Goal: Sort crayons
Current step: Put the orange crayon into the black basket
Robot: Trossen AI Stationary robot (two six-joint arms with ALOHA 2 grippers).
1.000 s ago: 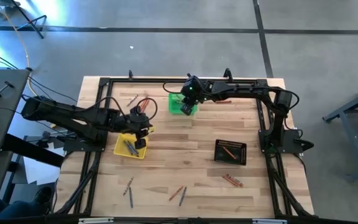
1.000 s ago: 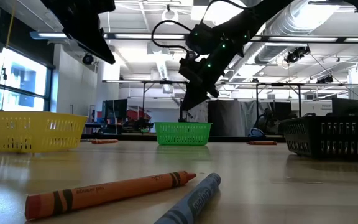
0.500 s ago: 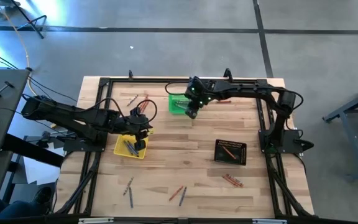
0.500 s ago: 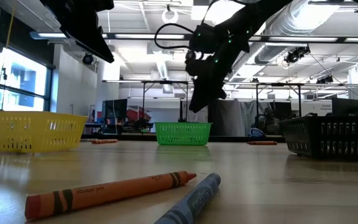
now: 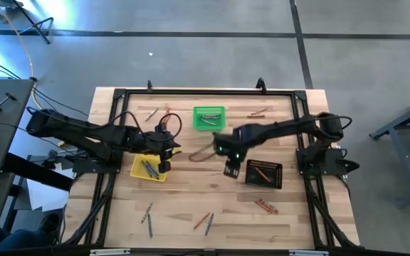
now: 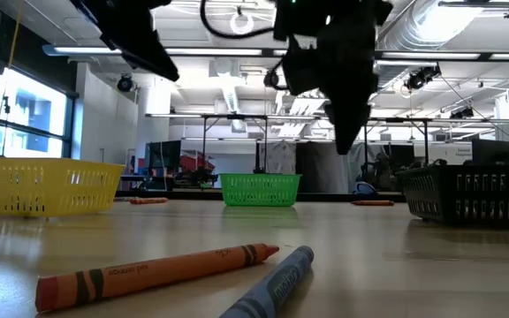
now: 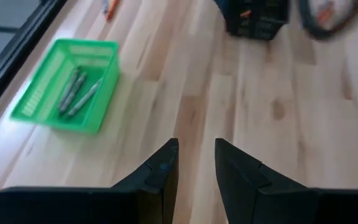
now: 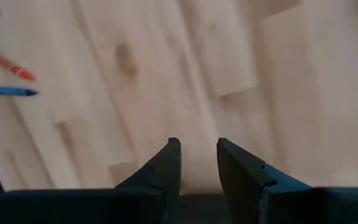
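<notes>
Crayons lie scattered on the wooden table: an orange one (image 6: 157,272) and a blue one (image 6: 272,287) near the front edge (image 5: 205,220), more at the front left (image 5: 148,212), front right (image 5: 265,206) and far edge (image 5: 151,112). Grey crayons (image 7: 76,93) lie in the green basket (image 5: 208,118). My right gripper (image 5: 231,168) hangs open and empty above bare table, just left of the black basket (image 5: 264,173); its wrist view (image 8: 197,155) shows a red crayon (image 8: 8,62) and a blue one (image 8: 8,91) farther off. My left gripper (image 5: 164,160) is open and empty (image 7: 196,155) over the yellow basket (image 5: 149,168).
The black basket holds one orange-red crayon (image 5: 260,171), the yellow basket blue-grey ones (image 5: 148,168). A dark frame (image 5: 119,92) runs round the table's edges. A loose cable (image 5: 201,153) loops over the table's middle, between the grippers.
My right gripper has left the spot above the green basket and swung toward the table's near edge and a little right, ending beside the black basket. The green basket now shows uncovered.
</notes>
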